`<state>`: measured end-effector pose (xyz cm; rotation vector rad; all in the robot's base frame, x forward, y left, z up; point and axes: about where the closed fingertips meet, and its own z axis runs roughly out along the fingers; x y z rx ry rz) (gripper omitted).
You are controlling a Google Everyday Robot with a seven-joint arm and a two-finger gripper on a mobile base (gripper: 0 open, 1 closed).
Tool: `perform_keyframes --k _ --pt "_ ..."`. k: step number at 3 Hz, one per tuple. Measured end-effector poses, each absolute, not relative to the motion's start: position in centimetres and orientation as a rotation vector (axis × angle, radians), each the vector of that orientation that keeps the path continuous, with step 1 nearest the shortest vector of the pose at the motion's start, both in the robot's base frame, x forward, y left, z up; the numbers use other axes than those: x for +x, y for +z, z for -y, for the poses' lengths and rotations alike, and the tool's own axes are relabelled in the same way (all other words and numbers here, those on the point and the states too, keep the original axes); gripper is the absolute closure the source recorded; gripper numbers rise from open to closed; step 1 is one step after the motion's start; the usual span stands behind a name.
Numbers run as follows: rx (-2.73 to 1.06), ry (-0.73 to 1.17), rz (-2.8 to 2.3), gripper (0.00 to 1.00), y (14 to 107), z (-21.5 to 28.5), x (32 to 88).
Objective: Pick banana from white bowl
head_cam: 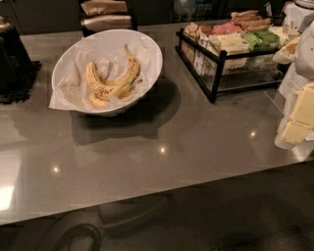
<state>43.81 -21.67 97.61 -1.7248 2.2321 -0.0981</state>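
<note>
The white bowl (pixel 68 61) stands tilted at the back left of the grey counter (pixel 186 162) and is lined with crumpled white paper. Inside it lie spotted yellow bananas (pixel 100 83), curved side by side, one reaching up toward the rim (pixel 131 66). My gripper (pixel 298 120), white with pale yellow parts, shows at the right edge of the camera view. It is far to the right of the bowl, apart from it, and holds nothing that I can see.
A black wire rack (pixel 216 73) of coloured packets stands at the back right, between the bowl and my gripper. A dark object on a dark mat (pixel 12 61) sits at the far left. Brown bags (pixel 105 14) stand behind the bowl. The counter's front edge runs along the bottom.
</note>
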Motion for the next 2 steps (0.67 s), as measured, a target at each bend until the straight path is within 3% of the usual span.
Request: perform_keyframes --k 2 --pt "-1.677 -0.046 -2.186 0.00 98.4 20.0 45.5"
